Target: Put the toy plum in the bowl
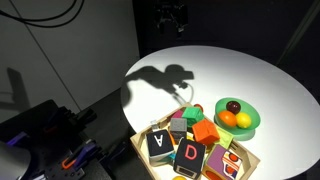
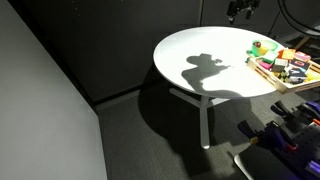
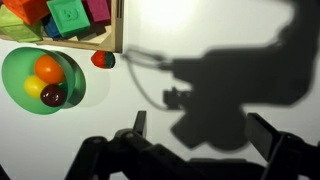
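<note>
**Desk:** Where is the toy plum?

**Operator:** I have the toy plum [image 3: 52, 95] inside the bowl [image 3: 18, 90]. In the wrist view it lies low against the near wall, touching the orange ball [image 3: 48, 68] and the yellow ball [image 3: 34, 86], which share the bowl with it. In an exterior view the plum [image 1: 233, 106] sits behind those two, toward the far rim of the bowl [image 1: 240, 131].

**Desk:** And the pincer?

**Operator:** My pincer [image 3: 200, 125] is released. Its two fingers [image 3: 137, 125] stand wide apart at the bottom of the wrist view with nothing between them. In both exterior views it hangs high over the worktop [image 1: 200, 60], well apart from the bowl. I see it dark against the back wall [image 1: 172, 18] in one, and near the top edge [image 2: 240, 8] in the other.

**Desk:** What surrounds the bowl?

**Operator:** The wooden tray [image 3: 116, 25] of coloured blocks stands just beside it. From outside I can read an A block [image 1: 160, 143] and a D block [image 1: 190, 153] standing in the tray. A small red toy [image 3: 102, 59] lies on the worktop just beside the tray's edge, between tray and bowl. It is a toy strawberry. The arm's shadow [image 3: 230, 70] falls broad across the white worktop.
</note>
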{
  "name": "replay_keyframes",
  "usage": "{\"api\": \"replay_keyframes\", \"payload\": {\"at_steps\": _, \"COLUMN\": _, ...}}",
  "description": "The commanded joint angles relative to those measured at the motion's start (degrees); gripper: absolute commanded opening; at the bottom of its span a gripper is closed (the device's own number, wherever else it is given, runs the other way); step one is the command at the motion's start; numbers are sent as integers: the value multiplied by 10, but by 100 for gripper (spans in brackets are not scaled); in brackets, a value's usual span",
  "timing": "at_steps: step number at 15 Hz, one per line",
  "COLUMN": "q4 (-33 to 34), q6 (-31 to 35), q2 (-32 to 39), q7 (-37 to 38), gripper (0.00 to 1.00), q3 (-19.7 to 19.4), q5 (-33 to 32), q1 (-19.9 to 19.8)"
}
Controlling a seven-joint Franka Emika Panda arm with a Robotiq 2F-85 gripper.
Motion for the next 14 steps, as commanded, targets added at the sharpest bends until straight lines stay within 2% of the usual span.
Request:
{"api": "replay_keyframes", "payload": {"at_steps": 1, "q4": -68, "q6": 58, "q2": -54, "q7": 15, "gripper": 100, "q3": 2, "q5": -11, "q1": 3}}
{"api": "replay_keyframes", "payload": {"at_steps": 5, "q4": -105, "q6": 78, "q2": -85, "q7": 18, "gripper": 100, "q3": 4, "q5": -19, "q1": 6}}
{"api": "replay_keyframes", "payload": {"at_steps": 14, "q4": -146, "q6": 41, "q2": -149, "q7": 9, "gripper": 100, "q3": 19, "q5": -17, "q1": 11}}
